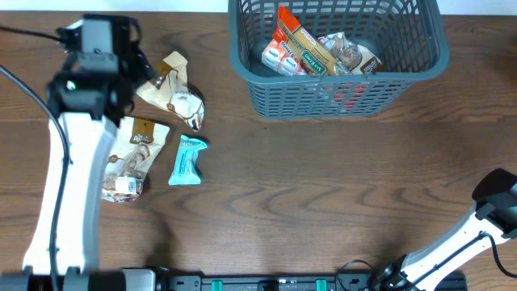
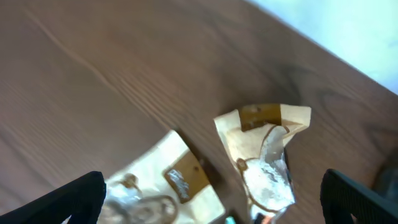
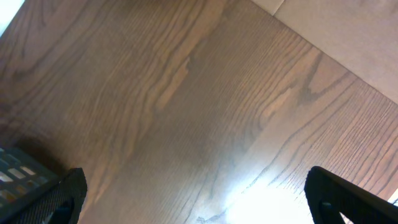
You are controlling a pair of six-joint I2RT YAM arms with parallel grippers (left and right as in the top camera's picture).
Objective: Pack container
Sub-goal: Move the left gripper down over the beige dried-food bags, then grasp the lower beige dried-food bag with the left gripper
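Overhead, the left gripper (image 2: 214,202), fingers wide apart and holding nothing, hangs high above the table (the right gripper (image 3: 196,205), open too, is far off), and the container (image 1: 339,99) sits well apart, farther back and to the right.

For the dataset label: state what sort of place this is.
Probably a robot test bench, not a home kitchen: the left arm and right arm stand at a wood-grain table, snack packets lie loose near a slotted container, and an equipment rail runs along the near edge.
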